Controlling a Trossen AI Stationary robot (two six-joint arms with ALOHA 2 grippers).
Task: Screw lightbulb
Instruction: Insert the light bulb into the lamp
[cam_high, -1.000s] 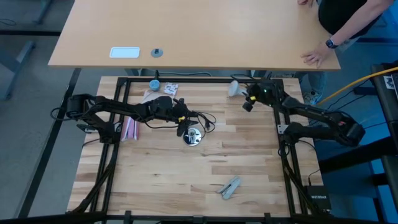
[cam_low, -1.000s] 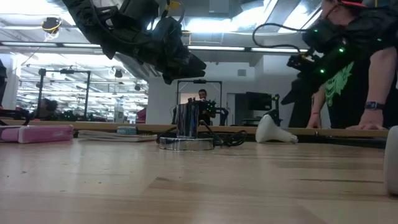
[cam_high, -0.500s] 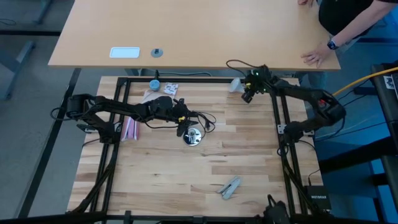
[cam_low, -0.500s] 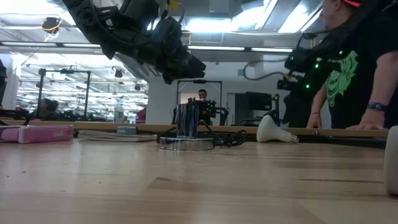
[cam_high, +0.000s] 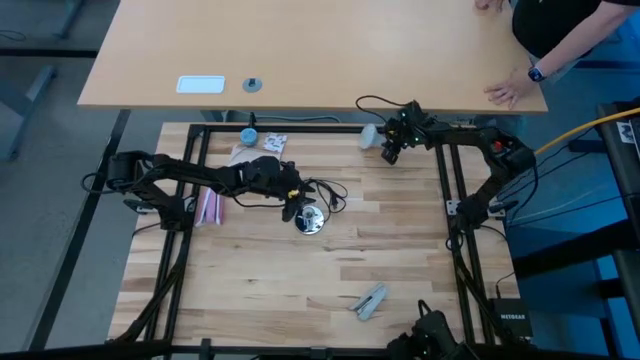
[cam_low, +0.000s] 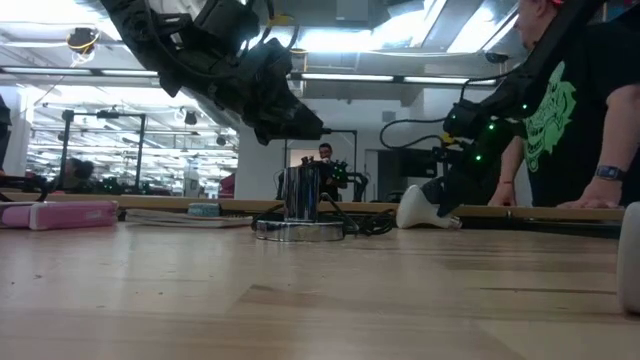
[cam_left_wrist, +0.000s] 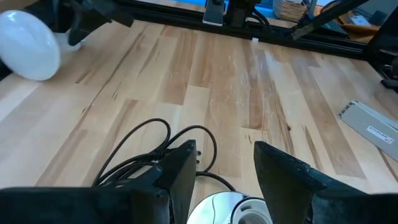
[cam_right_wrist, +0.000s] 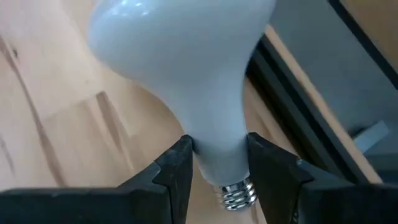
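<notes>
Presently the right gripper (cam_right_wrist: 217, 165) sits at the far right of the table (cam_high: 330, 260), its fingers (cam_right_wrist: 177, 168) pinching the lightbulb (cam_right_wrist: 186, 68) on the narrow neck just above the screw thread. The bulb lies on its side near the far frame rail. The left gripper (cam_left_wrist: 217, 168) hangs spread above the silver base (cam_high: 310, 220). Risk: smooth tapering glass may slip or swing on lifting, spoiling alignment with the socket.

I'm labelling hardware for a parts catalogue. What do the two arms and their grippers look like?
Both arms are black and slim-linked. The left gripper has two dark, flat-sided fingers. The right gripper has matching dark fingers. A looping black cable runs by the right arm's wrist, where small green lights glow.
</notes>
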